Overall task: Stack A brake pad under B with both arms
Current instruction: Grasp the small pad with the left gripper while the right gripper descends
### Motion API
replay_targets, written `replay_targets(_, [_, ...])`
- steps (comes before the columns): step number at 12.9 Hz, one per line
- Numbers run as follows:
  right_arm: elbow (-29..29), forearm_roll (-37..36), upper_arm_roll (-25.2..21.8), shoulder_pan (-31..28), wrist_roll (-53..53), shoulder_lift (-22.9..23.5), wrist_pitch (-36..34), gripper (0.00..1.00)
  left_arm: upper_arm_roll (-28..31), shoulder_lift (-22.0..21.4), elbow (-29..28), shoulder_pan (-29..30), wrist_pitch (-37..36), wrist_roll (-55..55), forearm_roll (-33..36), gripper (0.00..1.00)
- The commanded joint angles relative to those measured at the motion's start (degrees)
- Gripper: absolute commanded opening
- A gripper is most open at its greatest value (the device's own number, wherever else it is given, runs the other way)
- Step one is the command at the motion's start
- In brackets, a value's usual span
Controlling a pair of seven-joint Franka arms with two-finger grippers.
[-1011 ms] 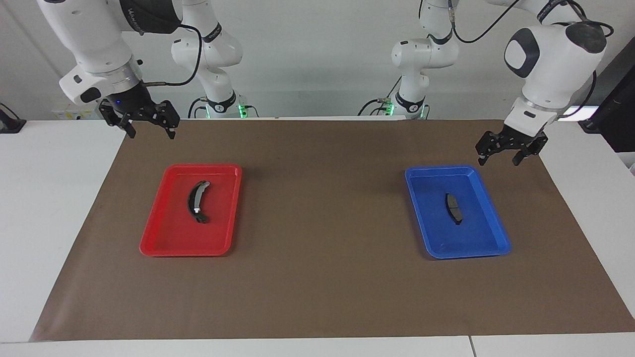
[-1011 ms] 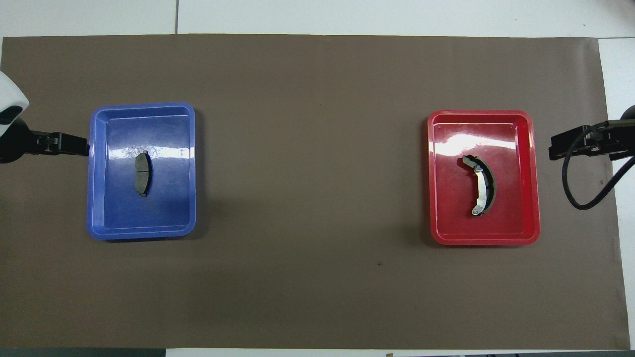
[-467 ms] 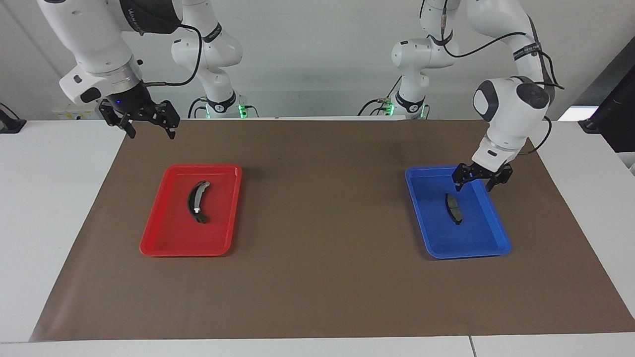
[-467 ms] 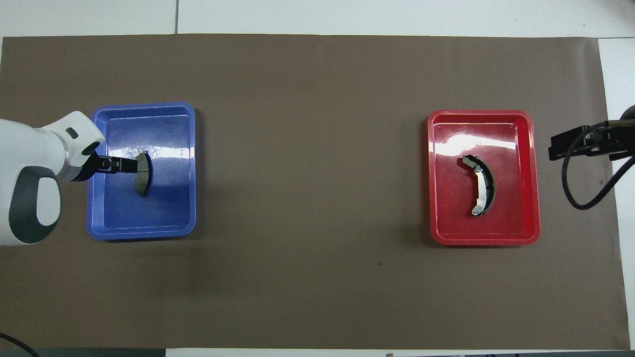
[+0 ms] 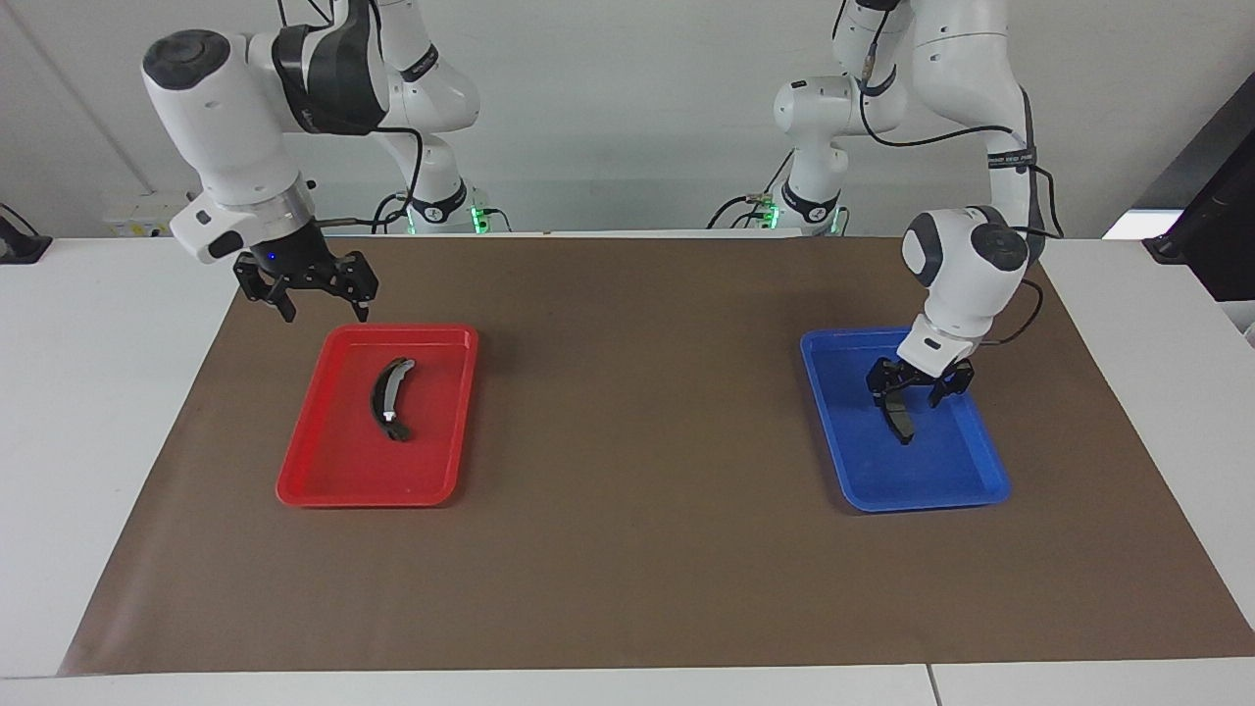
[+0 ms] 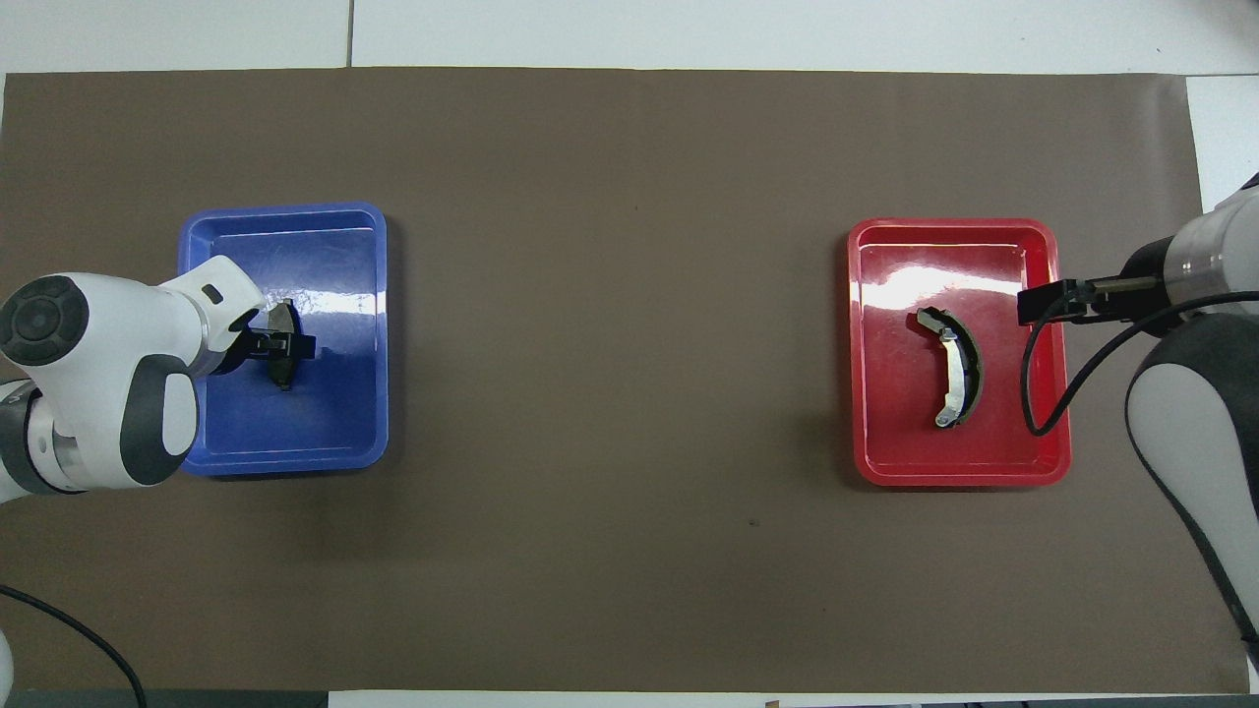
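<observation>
Left tool (image 5: 908,395): you've dropped it into the blue plastic tray (image 5: 966,480), fingers wide, straddling the short flat dark grey brake pad (image 5: 899,420) below it; nothing gripped yet.
Right tool (image 5: 324,312): moved to the red tray's (image 5: 324,485) rim, fingers spread, empty; long curved black crescent (image 5: 388,397) lies below-ahead.
Meaning: both pickups imminent.

Two trays, red (image 5: 324,471) and blue (image 5: 966,471); two brake pieces, one per tray.

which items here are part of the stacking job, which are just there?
Job:
- A brake pad, short dark grey, in the blue tray
- B, long crescent, in the red tray
- left gripper, down over the pad
- right gripper, raised by the red tray

Just there:
- blue tray
- red tray
- brown mat
</observation>
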Motion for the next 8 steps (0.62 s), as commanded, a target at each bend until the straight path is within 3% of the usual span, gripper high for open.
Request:
replay_targets(1, [-9.4,1.1,0.1,-0.7,-3.7,0.5,10.7,1.00,0.4,1.4,-1.0,-0.8,3.5,-0.7,0.3,0.84])
replay_targets(3, [-16.6,2.5,0.1,-1.7,-7.6,1.2,20.7,1.00,0.3,1.8,-0.5,-0.8,4.9,-2.1,0.3,0.54])
replay_targets(4, [-18.8,3.3,0.1,-2.5,-9.1,2.7,25.4,1.00,0.3,1.8,-0.5,-0.8,4.8,-2.6,0.3,0.26])
replay_targets(5, [-19.8,3.5,0.1,-2.5,-9.5,3.8,28.5,1.00,0.4,1.5,-0.5,-0.8,4.4,-2.5,0.3,0.09])
replay_targets(8, [-21.0,4.0,0.1,-2.6,-11.4,6.3,31.2,1.00,0.3,-1.5,0.7,-0.9,1.0,-2.9,0.3,0.02])
